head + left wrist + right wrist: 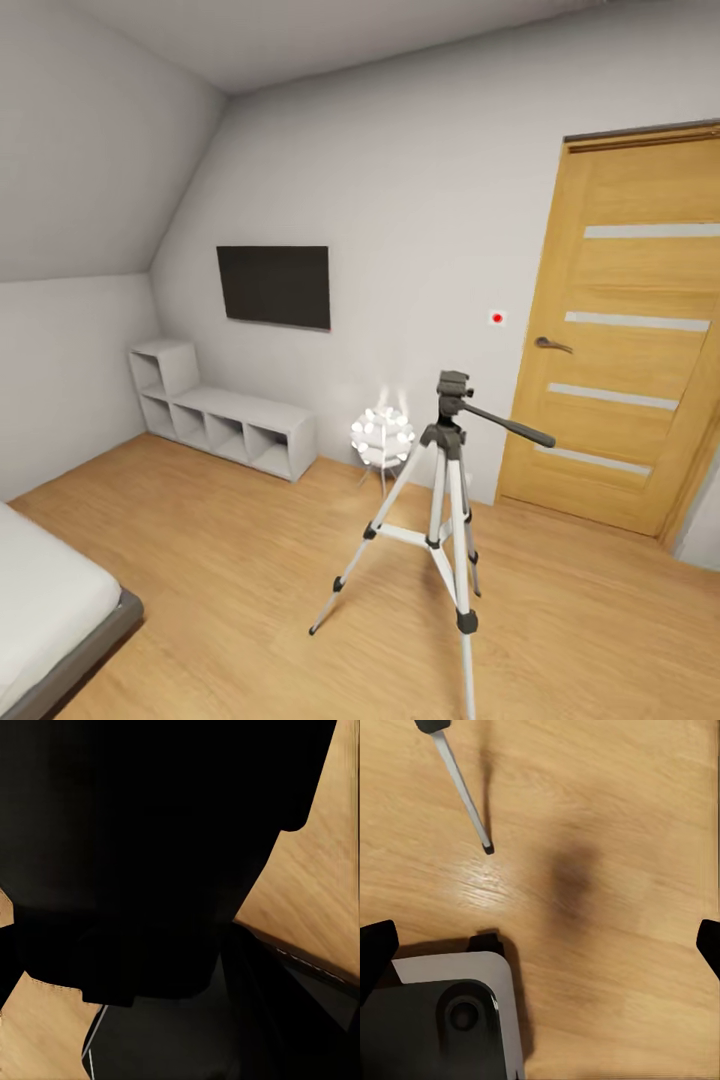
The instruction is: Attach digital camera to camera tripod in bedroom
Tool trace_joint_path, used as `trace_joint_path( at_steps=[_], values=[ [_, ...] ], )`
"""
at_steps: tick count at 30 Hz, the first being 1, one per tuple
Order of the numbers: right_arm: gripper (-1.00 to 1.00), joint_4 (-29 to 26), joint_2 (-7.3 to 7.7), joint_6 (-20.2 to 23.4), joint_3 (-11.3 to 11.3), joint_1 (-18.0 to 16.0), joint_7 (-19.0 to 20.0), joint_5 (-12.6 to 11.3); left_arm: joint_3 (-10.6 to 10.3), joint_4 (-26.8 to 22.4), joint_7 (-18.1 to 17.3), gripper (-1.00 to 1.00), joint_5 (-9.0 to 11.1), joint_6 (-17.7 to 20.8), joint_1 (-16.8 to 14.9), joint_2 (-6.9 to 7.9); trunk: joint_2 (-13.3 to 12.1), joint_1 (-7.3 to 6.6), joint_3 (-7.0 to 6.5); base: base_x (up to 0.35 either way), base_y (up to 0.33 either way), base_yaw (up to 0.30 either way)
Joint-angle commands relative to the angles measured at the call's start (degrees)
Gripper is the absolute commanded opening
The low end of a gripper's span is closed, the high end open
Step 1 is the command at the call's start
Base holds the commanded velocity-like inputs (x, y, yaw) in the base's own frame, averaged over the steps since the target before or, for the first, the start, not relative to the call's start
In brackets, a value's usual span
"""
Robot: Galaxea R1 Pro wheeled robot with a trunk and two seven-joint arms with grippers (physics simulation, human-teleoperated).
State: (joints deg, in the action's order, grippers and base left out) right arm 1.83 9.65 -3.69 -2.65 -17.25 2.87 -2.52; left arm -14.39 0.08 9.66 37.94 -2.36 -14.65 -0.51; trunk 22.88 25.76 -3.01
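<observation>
The camera tripod (440,500) stands upright on the light wood floor (220,560) of the bedroom, near the wooden door (620,340), with a white ball-shaped lamp (382,435) just behind it. White cube shelves (220,415) line the wall under a dark screen (274,285); their compartments look empty. The grey bed (50,610) sits at the left. The right tool (540,945) is spread wide, holding nothing, above the floor near a tripod foot (488,849). The left tool's state cannot be told; dark shapes block its wrist view.
</observation>
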Motion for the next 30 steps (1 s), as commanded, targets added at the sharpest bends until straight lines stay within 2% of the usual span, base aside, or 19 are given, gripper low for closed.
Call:
trace_joint_path(
  at_steps=[1, 11, 21, 30],
  values=[
    [1.00, 0.20, 0.02, -0.35, -0.25, -0.07, 0.29, -0.28, -0.54, 0.00, 0.13, -1.00, 0.33, -0.10, -0.01, -0.01, 0.04, 0.02, 0.02, 0.000, 0.000, -0.295],
    [1.00, 0.20, 0.02, -0.35, -0.25, -0.07, 0.29, -0.15, -0.55, 0.00, 0.10, -1.00, 0.30, -0.10, 0.00, -0.01, 0.04, 0.02, 0.02, 0.022, 0.000, -0.293],
    [1.00, 0.20, 0.02, -0.35, -0.25, -0.07, 0.29, -0.11, -0.55, 0.00, 0.10, -1.00, 0.30, -0.16, 0.01, -0.01, 0.04, 0.02, 0.02, 0.180, 0.103, -0.277],
    [1.00, 0.18, 0.02, -0.37, -0.20, -0.07, 0.02, -0.03, -0.55, 0.00, 0.10, -1.00, 0.30, -0.11, 0.00, -0.01, 0.04, 0.02, 0.02, 0.246, 0.227, -0.080]
  ],
)
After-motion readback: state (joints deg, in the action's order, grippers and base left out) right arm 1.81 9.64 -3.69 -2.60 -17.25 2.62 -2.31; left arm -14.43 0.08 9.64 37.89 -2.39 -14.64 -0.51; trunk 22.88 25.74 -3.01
